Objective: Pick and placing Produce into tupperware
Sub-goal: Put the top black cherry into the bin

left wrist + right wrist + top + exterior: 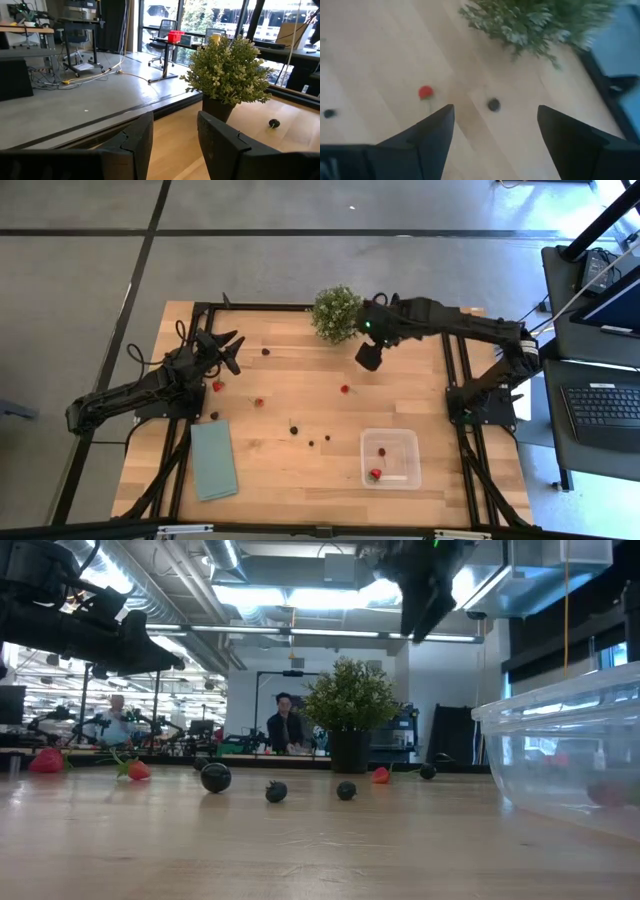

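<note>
Right gripper (369,357) hangs above the far middle of the wooden table (300,395), just beside the potted plant (336,313), fingers spread wide and nothing between them. In its wrist view a red berry (425,92) and a dark berry (493,104) lie on the wood below the gap, neither touched. Right arm reaches in from the right edge, elbow bent, wrist tipped downward. The tupperware (390,458) sits near the front right of the table, well apart from this gripper, with two red pieces (376,474) inside. Remaining produce is scattered loose across the middle of the table: dark berries (294,429) toward the front centre, red ones (259,402) to the left. Left gripper (228,352) is held over the left rear of the table, fingers partly open and empty, pointing toward the plant; a red berry (217,386) lies near it. Teal cloth (214,460) lies flat at front left.
</note>
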Tool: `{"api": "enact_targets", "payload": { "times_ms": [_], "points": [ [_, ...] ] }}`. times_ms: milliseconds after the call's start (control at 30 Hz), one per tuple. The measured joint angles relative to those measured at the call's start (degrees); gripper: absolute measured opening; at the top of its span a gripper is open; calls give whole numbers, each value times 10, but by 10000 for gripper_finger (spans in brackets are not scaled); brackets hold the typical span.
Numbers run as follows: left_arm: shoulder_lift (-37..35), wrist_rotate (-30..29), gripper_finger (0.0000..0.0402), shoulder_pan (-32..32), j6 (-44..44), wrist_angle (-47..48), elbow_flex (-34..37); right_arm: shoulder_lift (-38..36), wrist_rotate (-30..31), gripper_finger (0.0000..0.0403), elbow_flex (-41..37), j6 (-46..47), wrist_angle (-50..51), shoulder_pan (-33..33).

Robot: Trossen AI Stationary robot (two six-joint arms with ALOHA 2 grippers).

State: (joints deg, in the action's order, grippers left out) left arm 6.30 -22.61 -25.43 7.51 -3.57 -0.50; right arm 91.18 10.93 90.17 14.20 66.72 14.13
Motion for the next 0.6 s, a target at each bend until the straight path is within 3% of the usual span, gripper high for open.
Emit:
{"api": "enact_targets", "payload": {
  "times_ms": [200,600],
  "points": [
    [0,0,145,0,-1,0,0,0,-33,287,-102,-39,-80,69],
    [0,0,145,0,-1,0,0,1,-36,287,-248,129,-236,116]
  ]
}}
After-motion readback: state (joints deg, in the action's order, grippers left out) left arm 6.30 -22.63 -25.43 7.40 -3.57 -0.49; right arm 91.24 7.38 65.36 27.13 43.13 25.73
